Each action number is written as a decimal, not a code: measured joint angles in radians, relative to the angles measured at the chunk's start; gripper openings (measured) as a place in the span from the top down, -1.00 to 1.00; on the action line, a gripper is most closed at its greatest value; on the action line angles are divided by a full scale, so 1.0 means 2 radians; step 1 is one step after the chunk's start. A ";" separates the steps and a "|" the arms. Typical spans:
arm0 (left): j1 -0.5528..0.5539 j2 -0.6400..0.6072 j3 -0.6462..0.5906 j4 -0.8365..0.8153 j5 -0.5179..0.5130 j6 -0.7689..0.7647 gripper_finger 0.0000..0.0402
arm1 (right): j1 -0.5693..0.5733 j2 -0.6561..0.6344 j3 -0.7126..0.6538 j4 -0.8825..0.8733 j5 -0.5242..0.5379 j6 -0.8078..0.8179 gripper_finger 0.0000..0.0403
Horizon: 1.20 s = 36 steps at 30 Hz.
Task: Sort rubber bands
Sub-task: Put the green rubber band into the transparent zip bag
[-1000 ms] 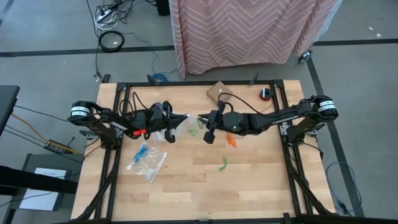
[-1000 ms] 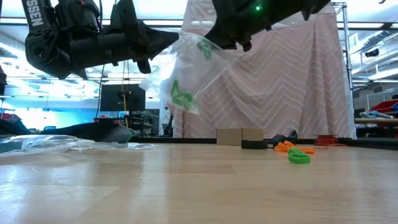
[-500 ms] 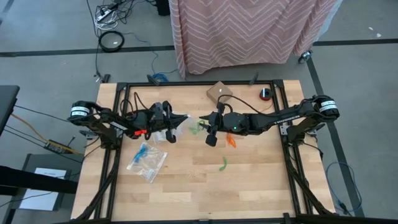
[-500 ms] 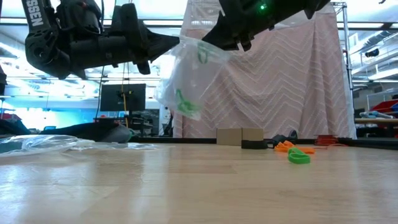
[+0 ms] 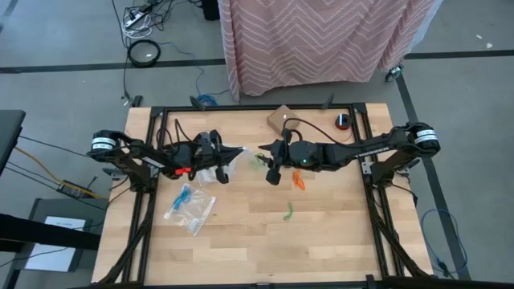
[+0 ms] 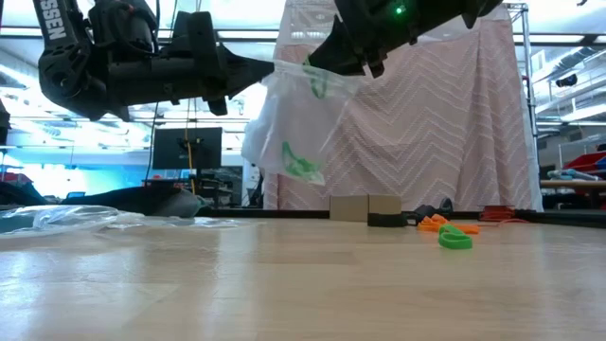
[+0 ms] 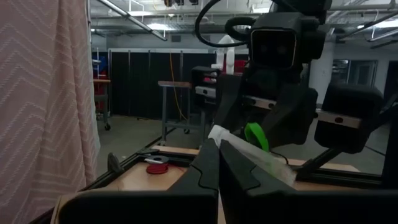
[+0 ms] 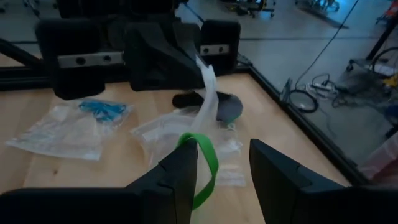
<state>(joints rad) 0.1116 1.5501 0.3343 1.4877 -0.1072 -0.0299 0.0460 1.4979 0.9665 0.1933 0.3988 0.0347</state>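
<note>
Left claw [image 5: 229, 157]: we see it left of centre in the high view, fingers pinched together on the edge of a clear bag [image 6: 294, 123]; the left wrist view shows that edge clamped between its closed fingers [image 7: 208, 171].
Right claw [image 5: 269, 163]: near frame centre in the high view, facing the left one; its wrist view shows the fingers [image 8: 180, 174] standing apart with a green band [image 8: 202, 163] draped against one finger.
Clear bag, low view: we see it hanging above the surface [image 6: 303, 284] at upper centre, with green bands [image 6: 301, 163] gathered in its bottom; the high view shows only a pale patch there.
Loose bands: an orange cluster [image 5: 298, 181] and a green one [image 5: 287, 211] lie right of centre in the high view; the low view puts them at the right, flat on the surface.
Second bag [image 5: 191, 206]: lower left in the high view, holding blue bands [image 5: 186, 195]; the right wrist view shows it at the left.
</note>
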 joint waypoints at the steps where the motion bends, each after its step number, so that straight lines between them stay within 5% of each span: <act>1: 0.000 0.000 0.001 -0.001 0.000 0.000 0.98 | -0.002 0.000 0.000 -0.005 0.000 0.005 0.31; 11: 0.000 0.000 0.021 -0.015 0.007 0.000 0.98 | -0.010 0.000 0.000 -0.034 0.001 0.026 0.31; 19: 0.000 0.000 0.025 -0.025 0.008 -0.003 0.98 | -0.031 0.000 0.000 -0.071 0.054 0.061 0.32; 36: 0.000 0.000 0.025 -0.030 -0.003 -0.001 0.98 | 0.015 0.001 0.000 -0.007 0.018 0.012 0.32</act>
<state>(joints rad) 0.1112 1.5501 0.3843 1.4284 -0.1131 -0.0326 0.0762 1.4990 0.9668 0.1786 0.4339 0.0589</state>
